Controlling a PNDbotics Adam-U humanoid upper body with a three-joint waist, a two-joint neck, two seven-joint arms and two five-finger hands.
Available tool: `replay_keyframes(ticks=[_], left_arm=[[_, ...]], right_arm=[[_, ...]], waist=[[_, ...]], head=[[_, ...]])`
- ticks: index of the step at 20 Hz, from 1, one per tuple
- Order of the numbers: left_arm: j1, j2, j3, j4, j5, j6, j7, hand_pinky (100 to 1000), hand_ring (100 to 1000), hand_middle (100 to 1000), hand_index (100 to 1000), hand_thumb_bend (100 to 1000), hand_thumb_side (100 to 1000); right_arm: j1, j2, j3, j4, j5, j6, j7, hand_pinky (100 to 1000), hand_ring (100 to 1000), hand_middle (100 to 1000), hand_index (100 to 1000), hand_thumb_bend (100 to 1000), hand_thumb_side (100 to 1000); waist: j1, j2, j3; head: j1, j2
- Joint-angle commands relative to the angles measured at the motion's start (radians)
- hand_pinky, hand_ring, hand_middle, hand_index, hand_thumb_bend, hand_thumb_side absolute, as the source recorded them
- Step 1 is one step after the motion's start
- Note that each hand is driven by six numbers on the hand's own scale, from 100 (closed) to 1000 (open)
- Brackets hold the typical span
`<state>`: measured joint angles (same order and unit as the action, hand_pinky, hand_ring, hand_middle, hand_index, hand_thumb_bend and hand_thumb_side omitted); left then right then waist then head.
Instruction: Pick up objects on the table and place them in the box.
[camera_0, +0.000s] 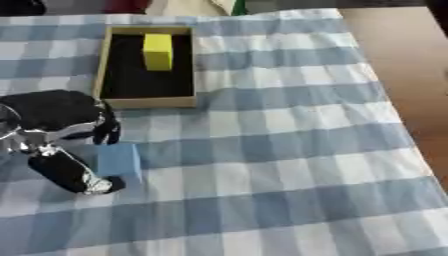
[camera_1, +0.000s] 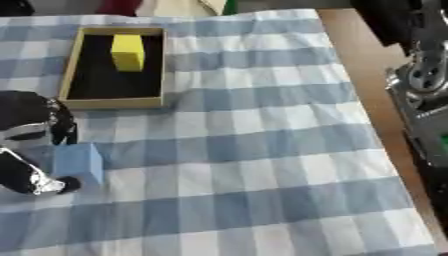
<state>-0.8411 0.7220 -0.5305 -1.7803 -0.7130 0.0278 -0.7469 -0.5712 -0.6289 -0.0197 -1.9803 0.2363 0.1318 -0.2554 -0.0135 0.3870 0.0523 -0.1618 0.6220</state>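
Note:
A light blue block (camera_0: 118, 160) lies on the checked cloth at the left. My left hand (camera_0: 54, 117) is beside it on its left. The fingers (camera_0: 108, 131) hang just above the block's far edge and the thumb (camera_0: 77, 176) reaches along its near left side, so the block sits in the gap between them. I cannot see them closing on it. Farther back stands the tan box (camera_0: 149, 103) with a black inside, and a yellow block (camera_0: 157, 50) stands in its far part. My right arm (camera_1: 423, 75) shows, at the right edge; its hand is hidden.
The blue-and-white checked cloth (camera_0: 280, 165) covers most of the table. Bare brown tabletop (camera_0: 402, 60) runs along the right side. Dark and red shapes lie past the far edge.

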Motion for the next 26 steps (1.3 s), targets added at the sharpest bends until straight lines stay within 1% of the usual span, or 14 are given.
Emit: replay_keyframes(ticks=[1,3,4,8,11,12,13,16,19,26], left_arm=[[-0.02,0.025,0.03,-0.041,0.007,0.006,0.025,671,573,417,544,406,468],[-0.021,0.03,0.043,-0.066,0.011,0.01,0.038,659,560,406,533,371,421],[-0.021,0.033,0.05,-0.078,0.015,0.013,0.043,649,550,398,526,338,399],[-0.024,0.047,0.085,-0.117,0.039,0.039,0.063,624,527,378,508,252,393],[-0.04,0.059,0.118,-0.142,0.067,0.059,0.085,617,518,370,503,220,391],[-0.05,0.061,0.129,-0.147,0.08,0.06,0.094,610,512,365,499,195,374],[-0.062,0.061,0.138,-0.144,0.093,0.058,0.105,609,510,363,498,189,366],[-0.098,0.057,0.153,-0.098,0.133,0.041,0.132,606,505,358,494,179,361],[-0.135,0.039,0.161,-0.037,0.146,0.021,0.157,604,502,355,491,166,352],[-0.204,-0.017,0.182,0.123,0.103,-0.027,0.233,591,491,343,482,142,309]], right_arm=[[-0.009,-0.017,-0.016,-0.02,0.003,0.0,0.001,870,781,617,671,100,781],[-0.009,-0.018,-0.016,-0.02,0.004,0.0,0.0,870,781,617,672,100,784],[-0.01,-0.018,-0.017,-0.02,0.004,-0.001,-0.001,870,781,617,672,100,782],[-0.011,-0.018,-0.017,-0.02,0.005,-0.001,-0.002,870,782,617,672,100,782],[-0.014,-0.019,-0.016,-0.02,0.004,-0.001,-0.001,870,782,617,672,100,783],[-0.015,-0.019,-0.016,-0.02,0.003,-0.002,0.0,870,782,617,672,100,782],[-0.016,-0.018,-0.015,-0.02,0.002,-0.002,0.0,870,782,617,672,100,782],[-0.02,-0.018,-0.012,-0.02,0.0,-0.004,0.005,870,782,617,672,100,782],[-0.023,-0.018,-0.01,-0.02,-0.002,-0.004,0.008,870,783,617,673,100,783],[-0.033,-0.016,-0.006,-0.02,-0.004,-0.006,0.016,870,783,616,673,100,786]], waist=[[0.0,-0.024,0.002],[-0.001,-0.025,0.003],[-0.001,-0.025,0.004],[-0.003,-0.026,0.006],[-0.003,-0.026,0.007],[-0.002,-0.026,0.007],[-0.001,-0.027,0.006],[0.001,-0.028,0.003],[0.002,-0.028,-0.004],[0.006,-0.021,-0.029]], head=[[-0.001,-0.012],[-0.002,-0.012],[-0.002,-0.013],[0.0,-0.011],[0.005,-0.009],[0.01,-0.008],[0.014,-0.009],[0.028,-0.011],[0.041,-0.016],[0.068,-0.037]])
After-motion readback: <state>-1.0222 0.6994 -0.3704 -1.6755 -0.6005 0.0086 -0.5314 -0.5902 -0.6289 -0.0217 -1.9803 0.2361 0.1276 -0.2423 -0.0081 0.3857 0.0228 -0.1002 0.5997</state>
